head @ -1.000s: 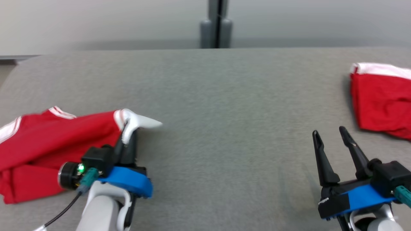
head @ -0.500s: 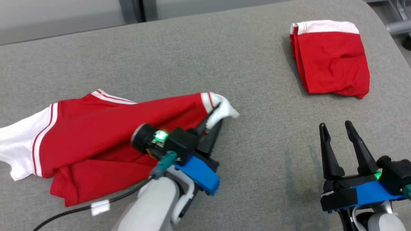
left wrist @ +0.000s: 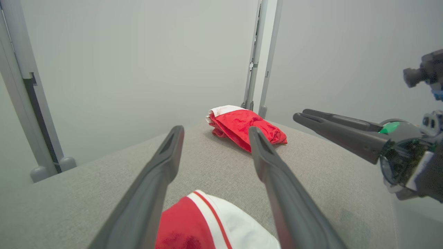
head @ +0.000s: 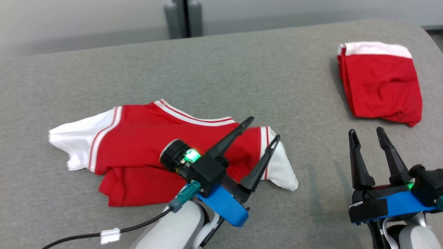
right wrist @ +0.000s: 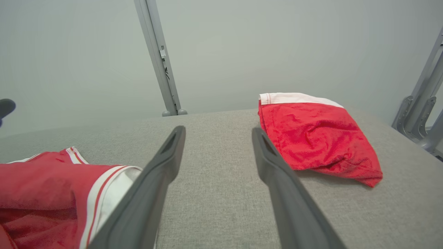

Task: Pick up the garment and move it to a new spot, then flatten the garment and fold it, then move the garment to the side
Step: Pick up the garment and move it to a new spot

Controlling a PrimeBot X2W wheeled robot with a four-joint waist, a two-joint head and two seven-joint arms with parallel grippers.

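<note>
The garment point(head: 138, 145), a red shirt with white, red-striped sleeves, lies loosely bunched on the grey table point(head: 207, 69) at the left. My left gripper point(head: 263, 129) hovers open just above its right white sleeve, with nothing between the fingers. In the left wrist view that sleeve of the garment point(left wrist: 193, 224) lies below the spread left gripper point(left wrist: 215, 130). My right gripper point(head: 366, 131) stands open and empty at the lower right, off the cloth. In the right wrist view the garment point(right wrist: 45, 186) lies left of the right gripper point(right wrist: 218, 130).
A second red garment with a white band point(head: 380, 83) lies folded at the table's far right, also seen as a folded red piece point(left wrist: 242, 126) point(right wrist: 311, 135). Grey posts point(head: 183, 17) stand behind the table. A black cable with a white tag point(head: 110, 236) trails from my left arm.
My left gripper has opened and let go of the white sleeve, which now lies on the table. The head camera has swung, shifting the whole view. The right gripper stays open.
</note>
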